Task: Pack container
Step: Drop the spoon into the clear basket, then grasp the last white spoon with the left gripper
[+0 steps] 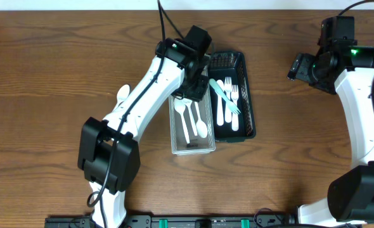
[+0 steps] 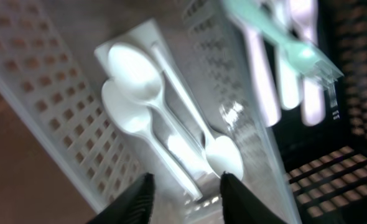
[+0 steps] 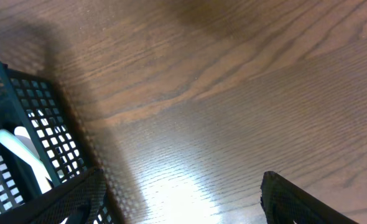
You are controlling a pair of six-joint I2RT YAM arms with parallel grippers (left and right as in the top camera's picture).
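A white slotted basket (image 1: 174, 136) holds three white plastic spoons (image 1: 199, 126). Beside it on the right, a black mesh basket (image 1: 251, 107) holds white forks (image 1: 229, 104) with a teal fork (image 1: 224, 95) lying across them. My left gripper (image 1: 196, 94) hovers over the far end of the white basket. In the left wrist view it (image 2: 186, 199) is open and empty above the spoons (image 2: 140, 93), with the teal fork (image 2: 283, 37) at upper right. My right gripper (image 1: 296, 66) is off to the right of the black basket; in the right wrist view it (image 3: 193, 199) is open and empty over bare table.
One white spoon (image 1: 122, 94) lies loose on the wooden table left of my left arm. The black basket's corner (image 3: 22, 124) shows at the left of the right wrist view, with a white utensil handle (image 3: 22, 155) inside.
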